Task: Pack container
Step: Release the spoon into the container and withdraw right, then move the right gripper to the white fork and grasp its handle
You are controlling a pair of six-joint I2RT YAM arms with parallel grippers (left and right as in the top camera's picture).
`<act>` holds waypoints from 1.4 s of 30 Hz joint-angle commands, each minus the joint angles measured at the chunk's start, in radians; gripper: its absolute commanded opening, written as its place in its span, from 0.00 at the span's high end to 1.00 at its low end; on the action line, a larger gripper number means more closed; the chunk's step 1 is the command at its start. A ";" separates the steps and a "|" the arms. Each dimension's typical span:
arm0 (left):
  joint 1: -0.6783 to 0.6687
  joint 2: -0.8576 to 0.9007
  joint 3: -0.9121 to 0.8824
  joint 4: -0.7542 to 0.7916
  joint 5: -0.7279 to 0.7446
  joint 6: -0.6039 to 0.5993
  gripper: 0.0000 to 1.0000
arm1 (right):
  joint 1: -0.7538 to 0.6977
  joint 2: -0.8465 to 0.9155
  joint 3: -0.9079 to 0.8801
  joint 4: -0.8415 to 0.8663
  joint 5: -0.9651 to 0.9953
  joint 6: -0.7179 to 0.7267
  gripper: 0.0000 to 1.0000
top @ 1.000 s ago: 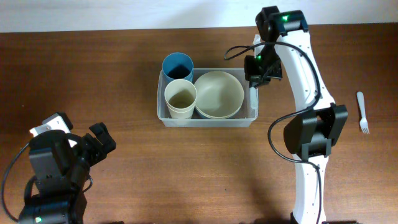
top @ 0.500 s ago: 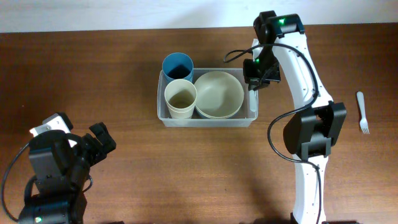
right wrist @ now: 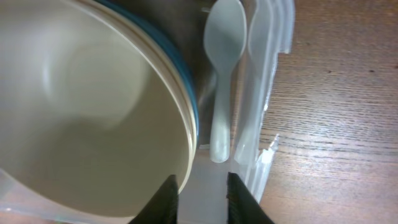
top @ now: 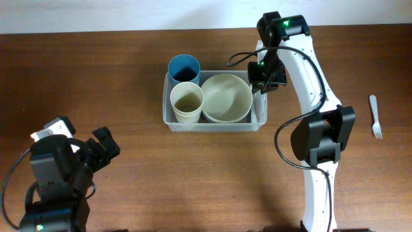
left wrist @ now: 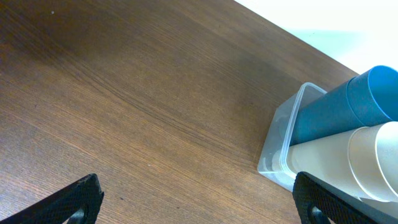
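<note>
Jaws, R gripper (right wrist: 202, 198): barely parted, empty; spoon (right wrist: 222, 93) just ahead fills spare gap betw bowls (right wrist: 81, 106) & container (right wrist: 262, 74) wall. L gripper (left wrist: 199, 206): gaping, empty.

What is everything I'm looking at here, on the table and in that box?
table: one, brown wood
container: one, clear, table centre
blue cups: two nested, blue, container's back-left corner
cream cups: two nested, cream, container's front-left
bowls: nested stack, cream over blue, container's right part
spoon: one, pale, inside container's right wall
fork: one, white, far right on table
left gripper: one, black, open over bare table
right gripper: one, black, open above spoon
</note>
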 commanded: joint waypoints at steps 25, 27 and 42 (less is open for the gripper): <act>0.003 -0.003 -0.006 0.002 0.004 -0.010 0.00 | -0.595 -0.047 0.140 -0.065 0.187 -0.154 0.01; 0.003 -0.003 -0.006 0.002 0.004 -0.010 0.01 | -0.649 -0.047 0.114 -0.036 0.188 -0.155 0.01; 0.003 -0.003 -0.006 0.002 0.004 -0.010 0.00 | -0.793 -0.047 -0.217 0.250 0.183 -0.435 0.02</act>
